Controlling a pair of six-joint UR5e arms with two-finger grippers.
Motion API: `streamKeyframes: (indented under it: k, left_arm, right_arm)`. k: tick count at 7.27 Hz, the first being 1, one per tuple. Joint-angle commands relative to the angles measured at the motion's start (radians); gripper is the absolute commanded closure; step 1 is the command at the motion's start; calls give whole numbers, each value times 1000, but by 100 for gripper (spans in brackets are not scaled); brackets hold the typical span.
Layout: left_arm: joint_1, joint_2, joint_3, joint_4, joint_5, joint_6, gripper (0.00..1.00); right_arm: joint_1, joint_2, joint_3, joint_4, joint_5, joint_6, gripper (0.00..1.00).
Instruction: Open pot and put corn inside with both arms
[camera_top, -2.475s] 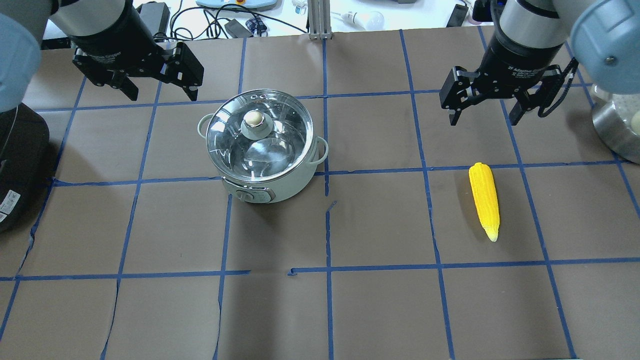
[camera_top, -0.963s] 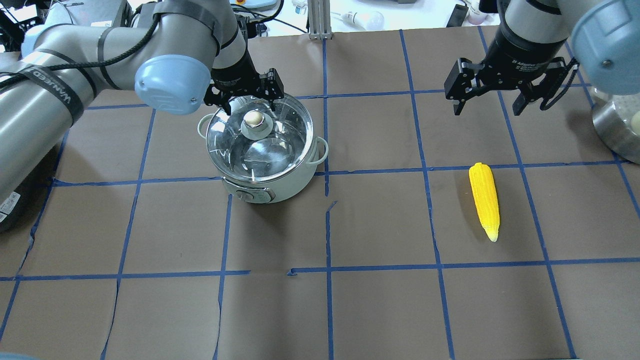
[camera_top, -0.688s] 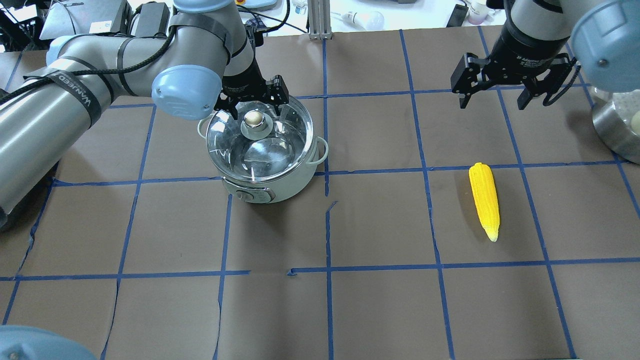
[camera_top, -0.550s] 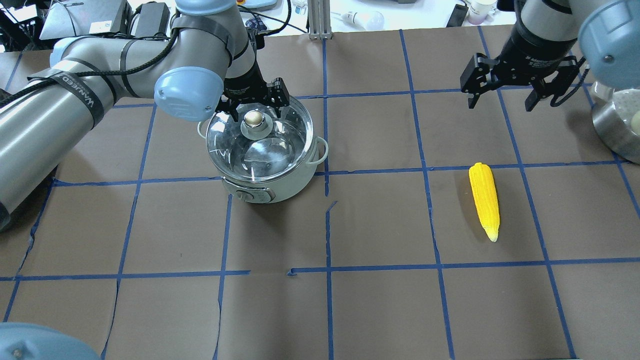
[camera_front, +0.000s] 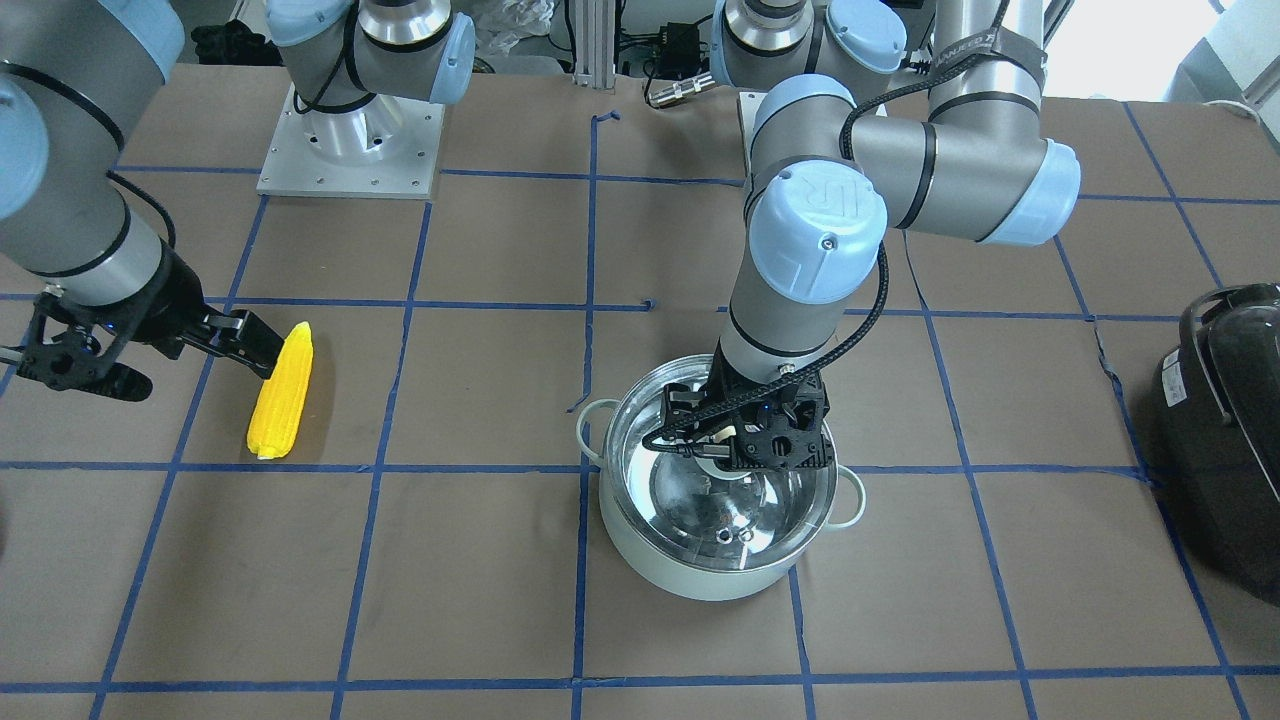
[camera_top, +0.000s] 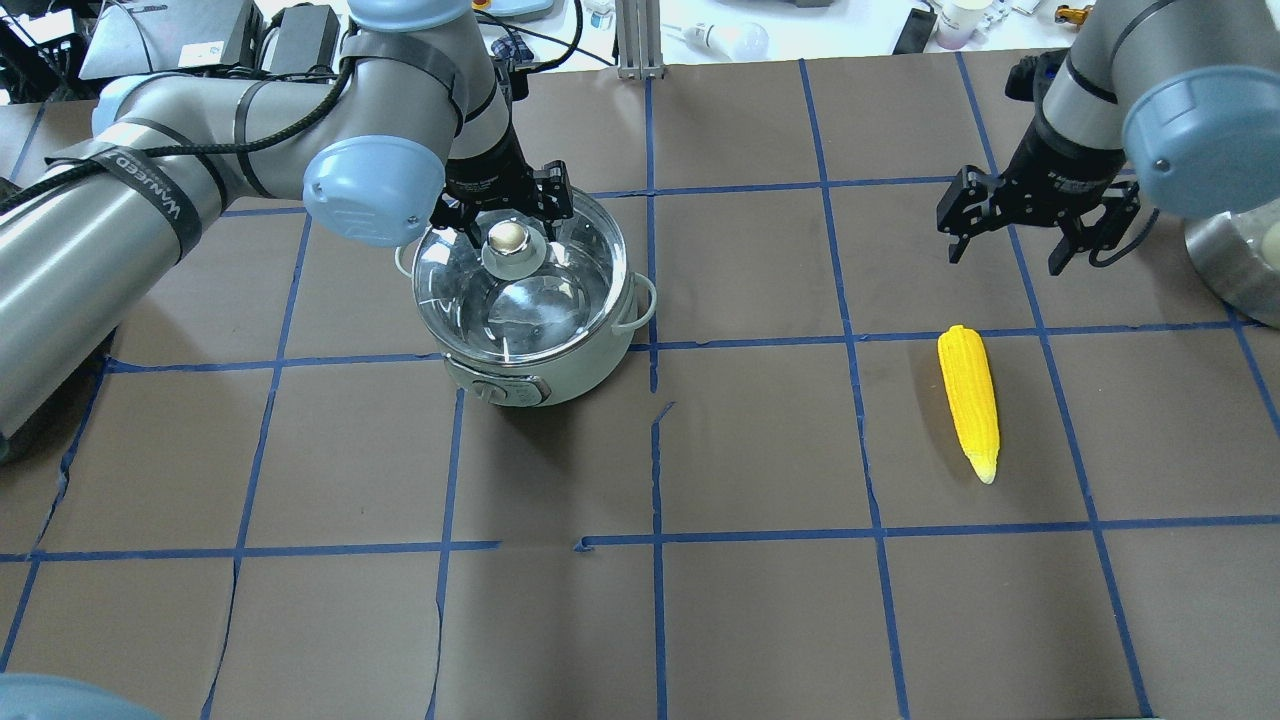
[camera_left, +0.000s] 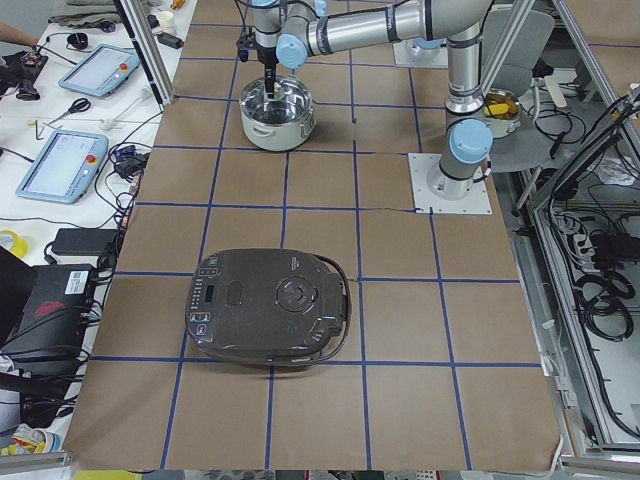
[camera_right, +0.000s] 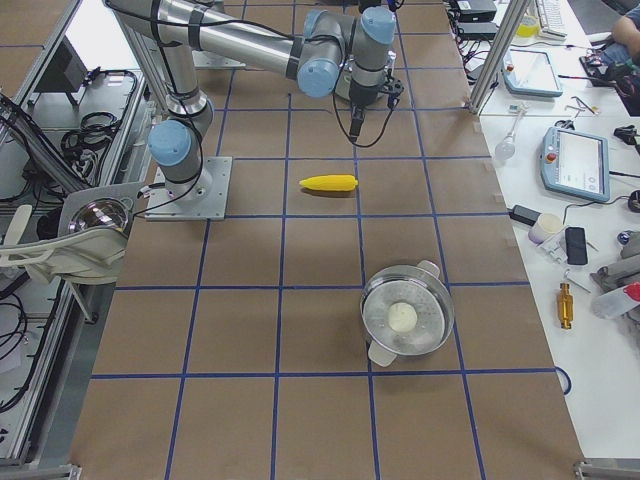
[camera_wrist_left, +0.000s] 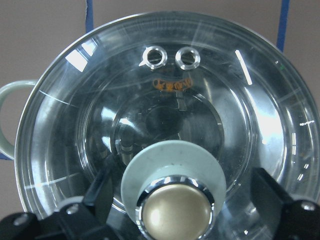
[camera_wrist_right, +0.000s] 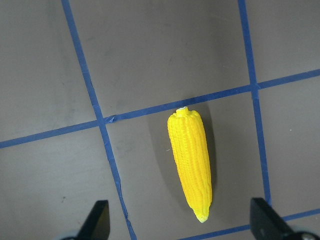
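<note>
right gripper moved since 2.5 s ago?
Yes. In the overhead view the right gripper has come nearer the corn, which has stayed put.

The pot sits on the counter, lid on top. My left tool straddles the lid's knob without touching. The corn lies flat well right of the pot; my right tool hangs there too, farther from me than the corn.

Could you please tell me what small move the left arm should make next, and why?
Probably close the left end effector on the gold knob. Its open fingers flank the knob on both sides, and the glass lid sits on the pot, so gripping the knob seems to come before any lift.
</note>
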Motion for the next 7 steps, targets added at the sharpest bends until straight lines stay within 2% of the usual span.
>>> streamKeyframes:
  k: [1, 2, 3, 4, 5, 6, 7]
  left_arm:
    - [0, -2, -1, -12, 2, 9, 69]
    - [0, -11, -1, -9, 2, 9, 81]
    - [4, 4, 14, -13, -3, 9, 85]
    - [6, 45, 33, -51, -7, 9, 86]
    - [13, 79, 94, -162, -6, 11, 87]
    - [51, 99, 152, -265, -4, 61, 88]
    - [129, 116, 154, -289, -6, 131, 90]
  right_arm:
    - [-5, 33, 179, -216, 1, -138, 0]
    - [-3, 36, 240, -288, -6, -143, 0]
    - [-6, 38, 262, -321, -7, -145, 0]
    - [-8, 56, 263, -337, -5, -146, 0]
    - [-8, 82, 264, -379, -16, -200, 0]
    - [-11, 104, 264, -410, -28, -314, 0]
    - [-23, 110, 267, -410, -28, -314, 0]
